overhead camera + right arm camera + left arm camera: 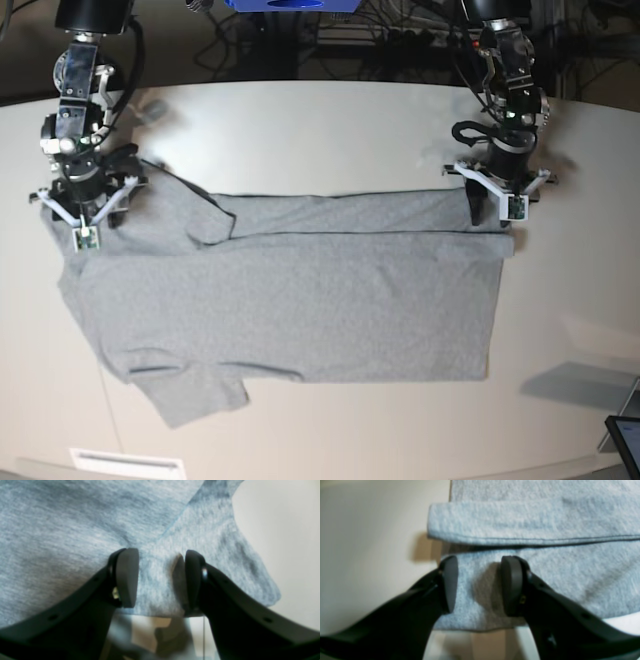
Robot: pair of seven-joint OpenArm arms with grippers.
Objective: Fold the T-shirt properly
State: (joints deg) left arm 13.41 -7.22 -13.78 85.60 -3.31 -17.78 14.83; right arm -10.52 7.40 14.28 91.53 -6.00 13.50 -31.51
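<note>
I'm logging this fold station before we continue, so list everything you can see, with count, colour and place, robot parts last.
T-shirt: one, heather grey, spread flat across the table's middle, far edge folded over as a band.
Table: one, off-white, under everything.
Dark device: one, only a corner shows, near corner of the table in the base view; cannot tell what.
Left gripper: one, black, jaws apart over the shirt's corner near the folded band.
Right gripper: one, black, jaws apart over the sleeve end.

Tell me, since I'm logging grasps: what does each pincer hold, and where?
Nothing is held. Both pincers, left and right, stand open over the T-shirt, left near the hem corner, right near a sleeve.
</note>
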